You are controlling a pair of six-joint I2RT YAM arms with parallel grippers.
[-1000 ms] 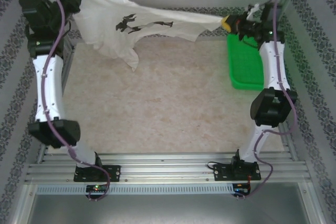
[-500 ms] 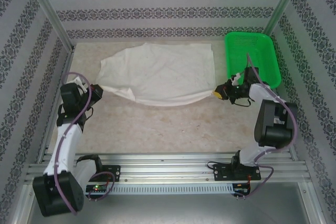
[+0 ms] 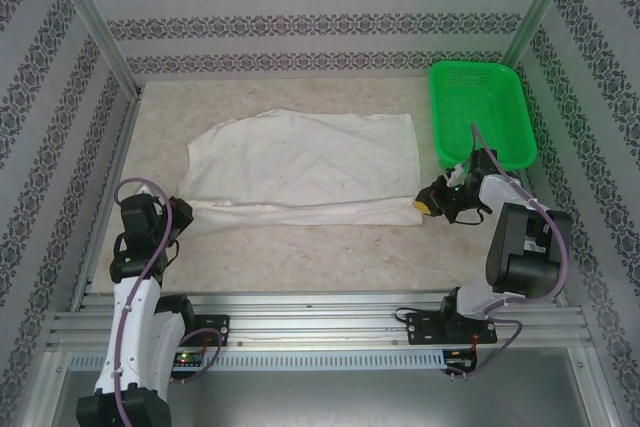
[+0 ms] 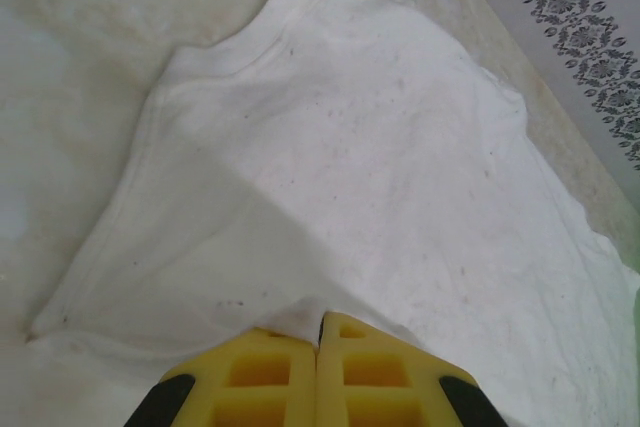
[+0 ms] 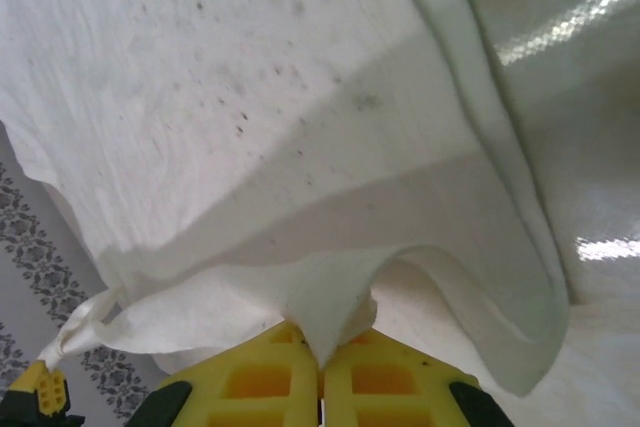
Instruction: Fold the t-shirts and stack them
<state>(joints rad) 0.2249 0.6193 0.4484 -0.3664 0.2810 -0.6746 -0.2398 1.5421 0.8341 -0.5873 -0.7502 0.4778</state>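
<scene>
Clamping one spread t-shirt (image 3: 310,162) at two near corners, left pincer (image 3: 185,209) and right pincer (image 3: 424,204); one green basket (image 3: 470,66)

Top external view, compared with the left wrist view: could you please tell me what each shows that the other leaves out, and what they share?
Top external: the green basket right of the t-shirt, and the right end effector shut on its near right corner. Left wrist: the collar up close, and the yellow fingers of the left end effector pinching the cloth's edge. Both: the white t-shirt spread flat on the table.
</scene>
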